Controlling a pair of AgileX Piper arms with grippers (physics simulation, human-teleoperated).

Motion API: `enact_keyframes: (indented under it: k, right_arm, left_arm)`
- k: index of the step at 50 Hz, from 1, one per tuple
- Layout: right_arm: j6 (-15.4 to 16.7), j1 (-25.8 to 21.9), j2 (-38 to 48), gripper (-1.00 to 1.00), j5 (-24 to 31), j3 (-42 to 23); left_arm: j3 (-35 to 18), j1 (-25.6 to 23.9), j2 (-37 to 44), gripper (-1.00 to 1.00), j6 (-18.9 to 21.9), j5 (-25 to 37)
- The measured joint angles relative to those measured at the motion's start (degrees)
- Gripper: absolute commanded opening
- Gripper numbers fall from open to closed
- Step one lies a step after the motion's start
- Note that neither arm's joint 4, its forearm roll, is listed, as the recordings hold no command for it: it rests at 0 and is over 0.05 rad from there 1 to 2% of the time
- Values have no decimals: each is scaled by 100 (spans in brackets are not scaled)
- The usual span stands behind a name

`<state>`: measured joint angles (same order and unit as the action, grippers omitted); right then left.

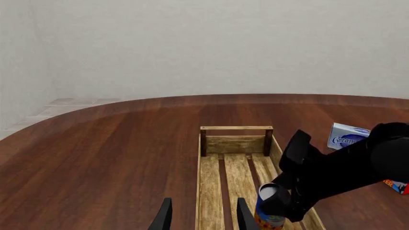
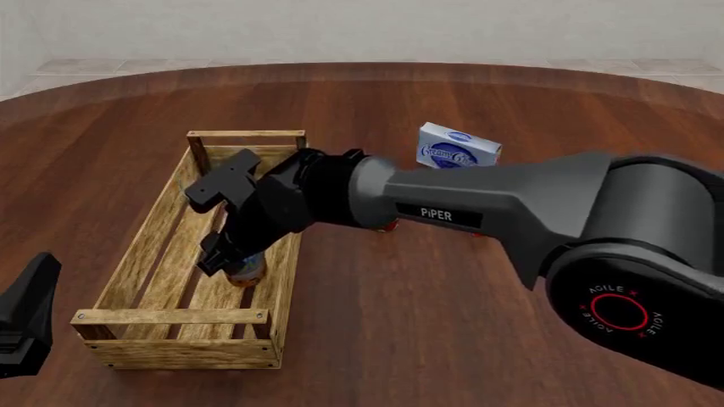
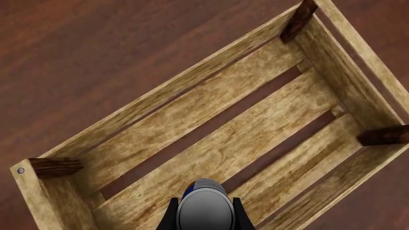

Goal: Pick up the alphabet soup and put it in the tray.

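item 1, nearest: left gripper (image 1: pixel 201 215), idling at the near left corner of the table, jaws spread with nothing between them; it lines up with the near end of the tray.

item 2: the tray (image 2: pixel 147 242), a long light-wood slatted crate with low sides and darker corner posts, running near to far on the left half of the table. three floor slats with dark gaps between them.

item 3: the alphabet soup (image 2: pixel 244 270), inside the tray against its right wall, somewhat nearer the near end. upright, silver lid up. we cannot tell whether its base touches the slats or hangs just above them.

item 4: right gripper (image 3: pixel 204 215), reaching in from the right and down into the tray, jaws pinching the can across its round sides just below the lid.

appearance of item 3: small cylinder, plain silver top, blue label with an orange-yellow band at the foot.

handling, our judgement: rigid metal wall, will not give under the fingers; smooth and curved, so it may slip or twist if gripped off-centre. moderate weight for its size. best held across the middle, square to the axis. not fragile; may roll if tipped.

item 5, farther right: a blue and white box (image 2: pixel 459 148) on the table, well apart from the tray.
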<state>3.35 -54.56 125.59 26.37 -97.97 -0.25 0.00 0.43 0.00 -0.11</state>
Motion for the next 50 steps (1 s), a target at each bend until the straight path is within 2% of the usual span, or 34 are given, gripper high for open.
enact_keyframes:
  k: [50]
  right_arm:
    - [-67,29,79,-100,-150,79]
  left_arm:
    - [0,0,0,100,0,0]
